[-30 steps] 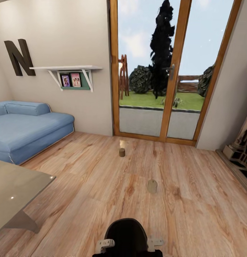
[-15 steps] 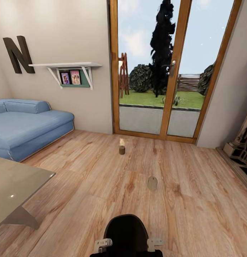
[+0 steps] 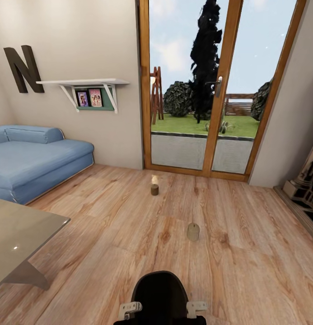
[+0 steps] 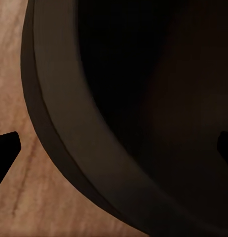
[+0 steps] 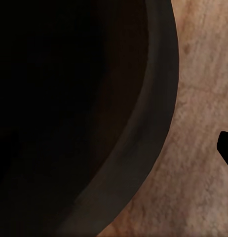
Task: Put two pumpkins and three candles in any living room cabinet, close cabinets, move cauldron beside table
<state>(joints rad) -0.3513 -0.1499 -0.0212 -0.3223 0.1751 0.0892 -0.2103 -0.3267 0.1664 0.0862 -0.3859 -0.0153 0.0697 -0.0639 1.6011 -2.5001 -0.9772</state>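
Two candles (image 3: 193, 231) (image 3: 154, 189) upright on wood floor (image 3: 246, 253), apart — both hands' grip state cannot be told.

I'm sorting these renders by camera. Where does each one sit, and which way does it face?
Head view: from the robot's head, forward and down over the wooden floor toward the glass doors; two candles ahead, dark cauldron between the grippers at bottom.
Left wrist view: on the left arm, down at a dark curved rim; dark fingertips at the edges.
Right wrist view: on the right arm, down at a similar dark rim.
Shared: all three show the floor.
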